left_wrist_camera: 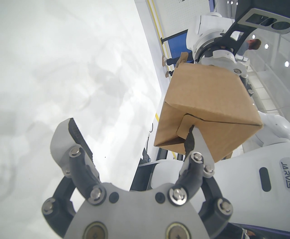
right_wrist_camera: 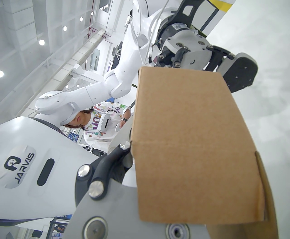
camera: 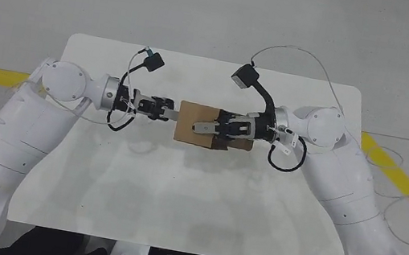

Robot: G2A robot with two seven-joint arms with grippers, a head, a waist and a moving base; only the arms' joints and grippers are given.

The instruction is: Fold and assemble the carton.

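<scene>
Your right claw (camera: 206,128) grips the box (left_wrist_camera: 210,101), holding it just ahead of your left claw (left_wrist_camera: 132,125). The left claw is spread wide, with one fingertip (left_wrist_camera: 197,140) wedged at the end flap (left_wrist_camera: 183,127). Pushing harder could buckle the flap or twist the box loose.

The carton (camera: 191,135) is blocked sideways by the left gripper (camera: 170,110) and the right gripper (camera: 203,126); passage is left over the table (camera: 191,207) before and behind it.
</scene>
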